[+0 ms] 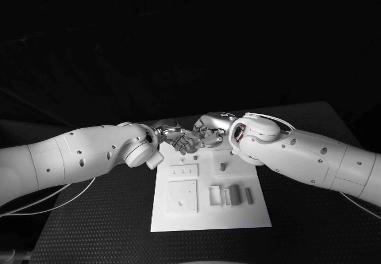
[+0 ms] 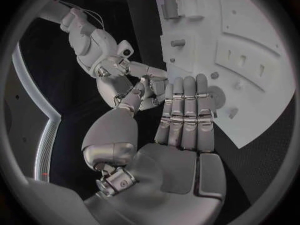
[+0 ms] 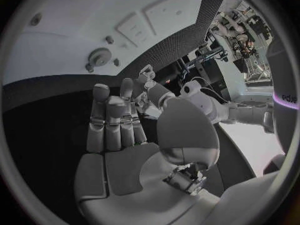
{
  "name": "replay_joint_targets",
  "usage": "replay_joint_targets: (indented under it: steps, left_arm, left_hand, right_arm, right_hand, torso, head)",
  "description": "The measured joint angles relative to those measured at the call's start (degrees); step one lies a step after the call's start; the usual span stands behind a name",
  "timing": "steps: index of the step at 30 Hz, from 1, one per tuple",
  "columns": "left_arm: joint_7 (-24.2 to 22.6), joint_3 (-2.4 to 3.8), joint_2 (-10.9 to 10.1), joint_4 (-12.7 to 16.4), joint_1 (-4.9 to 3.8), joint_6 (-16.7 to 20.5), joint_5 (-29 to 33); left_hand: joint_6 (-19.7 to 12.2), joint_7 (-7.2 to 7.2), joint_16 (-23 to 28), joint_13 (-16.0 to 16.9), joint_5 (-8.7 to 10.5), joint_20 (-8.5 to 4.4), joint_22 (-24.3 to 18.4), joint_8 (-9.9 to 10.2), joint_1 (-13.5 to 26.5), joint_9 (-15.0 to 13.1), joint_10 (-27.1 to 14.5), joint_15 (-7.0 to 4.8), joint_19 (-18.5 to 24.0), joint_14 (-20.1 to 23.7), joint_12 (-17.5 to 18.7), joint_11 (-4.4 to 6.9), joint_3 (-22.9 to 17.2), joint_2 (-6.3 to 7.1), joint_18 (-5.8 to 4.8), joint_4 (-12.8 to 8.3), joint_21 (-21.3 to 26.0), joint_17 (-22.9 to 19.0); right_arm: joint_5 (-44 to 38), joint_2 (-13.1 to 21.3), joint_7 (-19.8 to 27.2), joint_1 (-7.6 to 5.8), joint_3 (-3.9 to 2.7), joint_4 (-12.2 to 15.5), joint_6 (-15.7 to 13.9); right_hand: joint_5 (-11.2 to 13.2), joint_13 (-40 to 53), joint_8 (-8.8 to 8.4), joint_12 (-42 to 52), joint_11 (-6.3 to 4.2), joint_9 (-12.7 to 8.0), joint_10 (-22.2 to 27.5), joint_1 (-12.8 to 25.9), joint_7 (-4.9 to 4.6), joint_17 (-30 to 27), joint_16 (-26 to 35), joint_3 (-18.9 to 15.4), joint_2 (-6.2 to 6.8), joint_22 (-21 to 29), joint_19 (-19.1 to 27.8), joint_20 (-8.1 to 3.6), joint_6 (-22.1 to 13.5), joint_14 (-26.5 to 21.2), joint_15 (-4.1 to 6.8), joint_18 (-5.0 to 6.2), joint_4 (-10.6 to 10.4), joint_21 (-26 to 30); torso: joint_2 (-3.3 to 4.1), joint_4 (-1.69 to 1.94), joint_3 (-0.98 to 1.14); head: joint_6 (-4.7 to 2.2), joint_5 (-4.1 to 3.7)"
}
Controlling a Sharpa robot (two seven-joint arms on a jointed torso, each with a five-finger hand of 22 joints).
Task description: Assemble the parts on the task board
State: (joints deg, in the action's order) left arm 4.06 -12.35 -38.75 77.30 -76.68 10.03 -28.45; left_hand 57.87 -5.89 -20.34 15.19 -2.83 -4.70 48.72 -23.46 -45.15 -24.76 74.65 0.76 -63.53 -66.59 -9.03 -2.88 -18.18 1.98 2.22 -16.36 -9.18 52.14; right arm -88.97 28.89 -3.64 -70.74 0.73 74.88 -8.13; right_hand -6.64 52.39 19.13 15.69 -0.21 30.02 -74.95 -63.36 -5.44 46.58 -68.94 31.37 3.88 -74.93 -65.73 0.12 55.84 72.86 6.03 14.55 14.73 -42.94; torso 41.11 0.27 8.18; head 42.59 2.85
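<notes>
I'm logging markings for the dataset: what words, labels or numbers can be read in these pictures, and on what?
None can be read in full.
In the right wrist view, dark letters at the circle's rim are cut off and unreadable.
The task board carries no print.
Left hand and right hand: no markings.

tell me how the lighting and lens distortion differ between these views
Head view: dark surroundings, the white task board brightly lit, its edges straight. Left wrist view: fisheye bends the board's edges; the left hand is evenly lit. Right wrist view: same bending, with the right hand against bright room background.
</notes>
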Motion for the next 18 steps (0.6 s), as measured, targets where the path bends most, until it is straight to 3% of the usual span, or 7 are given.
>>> replay_joint_targets:
  steps: [18]
  left_arm:
    - [0.75, -0.07, 0.14, -0.03, 0.04, -0.09, 0.86]
  left_hand:
    - [0.46, 0.25, 0.37, 0.38, 0.0, -0.21, 0.42, -0.12, -0.54, -0.13, 0.38, -0.17, -0.37, -0.56, 0.0, 0.02, -1.78, 0.13, -0.12, 0.24, -0.23, 0.56]
  right_arm:
    - [-0.24, 0.06, -0.77, 0.14, -0.14, 0.87, -0.08]
  right_hand:
    - [0.0, 0.19, -0.15, -0.22, -0.21, 0.26, -0.2, 0.22, 0.17, 0.09, 0.0, -0.08, -0.35, 0.01, -0.12, -0.11, 0.2, 0.07, 0.3, -0.06, 0.08, -0.22]
  torso:
    - [-0.01, -0.03, 0.05]
  head:
    - [0.17, 0.03]
